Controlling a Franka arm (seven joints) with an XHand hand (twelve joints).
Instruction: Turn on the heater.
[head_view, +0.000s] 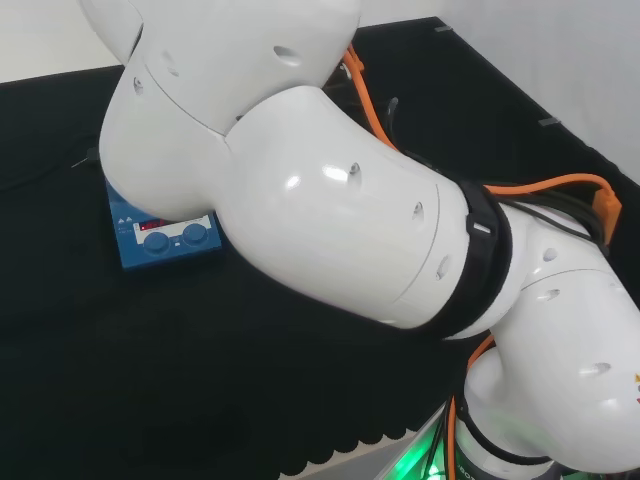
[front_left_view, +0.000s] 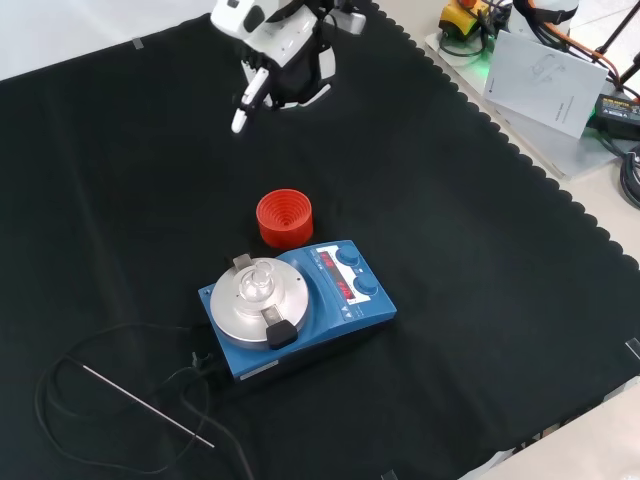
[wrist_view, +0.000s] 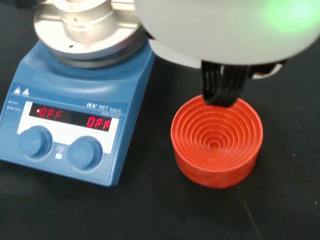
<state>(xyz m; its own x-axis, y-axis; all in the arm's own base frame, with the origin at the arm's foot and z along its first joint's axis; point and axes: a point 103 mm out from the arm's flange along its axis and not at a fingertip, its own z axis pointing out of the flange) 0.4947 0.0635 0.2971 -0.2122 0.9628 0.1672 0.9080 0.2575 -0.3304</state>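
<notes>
Blue-cased and rigid, the heater with its round metal top plate is judged heavy and steady on the black-clothed table, best worked by turning a front knob, while the robot hand, fingers relaxed and empty, is seen well beyond it in the front view.
</notes>
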